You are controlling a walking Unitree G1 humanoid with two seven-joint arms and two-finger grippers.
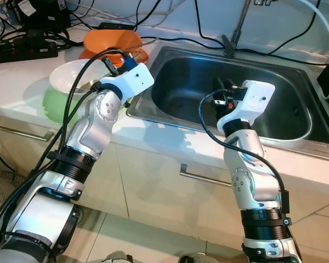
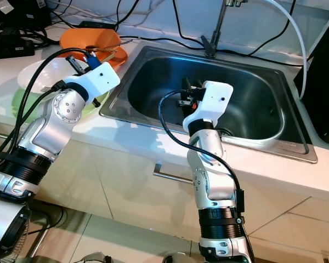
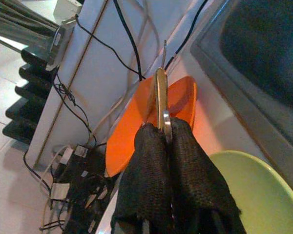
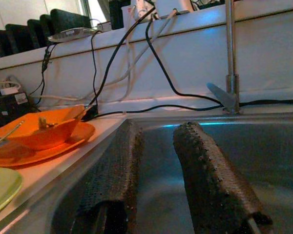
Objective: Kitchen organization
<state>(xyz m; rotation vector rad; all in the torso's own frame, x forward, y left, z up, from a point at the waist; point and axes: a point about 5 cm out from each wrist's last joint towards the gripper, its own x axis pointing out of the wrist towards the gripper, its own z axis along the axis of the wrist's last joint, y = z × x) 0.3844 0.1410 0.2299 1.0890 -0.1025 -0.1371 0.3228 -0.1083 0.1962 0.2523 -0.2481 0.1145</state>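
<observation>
Stainless steel sink (image 1: pixel 296 98) sits sunk into the white counter (image 1: pixel 22 82), with the faucet (image 4: pixel 229 58) at its 12 o'clock. Right gripper (image 4: pixel 161 180) hangs above the basin, fingers apart with nothing between them. Left gripper (image 3: pixel 168 146) is over the dishes at the sink's 9 o'clock, fingers pinched on a metal utensil (image 3: pixel 161 97), can't tell whether it's a fork or spoon. Under it: orange bowl (image 1: pixel 112 41) on an orange plate (image 4: pixel 34 148), then a white bowl (image 1: pixel 71 76) and green plate (image 1: pixel 57 104).
</observation>
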